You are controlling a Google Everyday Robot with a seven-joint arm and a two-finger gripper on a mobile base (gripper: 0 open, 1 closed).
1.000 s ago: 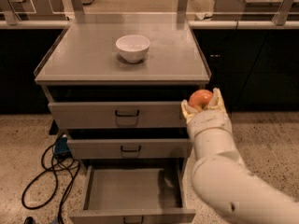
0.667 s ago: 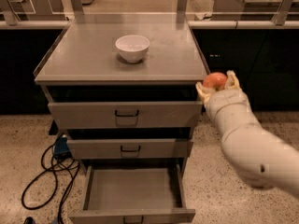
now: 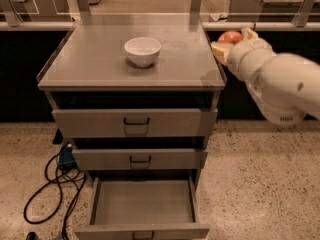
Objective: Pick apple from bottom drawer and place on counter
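Gripping the apple [image 3: 229, 36] between closed-in fingers of the gripper [image 3: 233, 41]; rising since a second ago, now reaching just beside the counter's [image 3: 90, 59] right rim; leaving the bottom drawer [image 3: 142, 204], below the counter, empty; nearing placement.

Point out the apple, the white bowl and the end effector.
apple [image 3: 230, 36], camera view, its red top.
white bowl [image 3: 142, 59], camera view, its front wall.
end effector [image 3: 233, 41], camera view, between fingertips, right of the counter [image 3: 95, 59].
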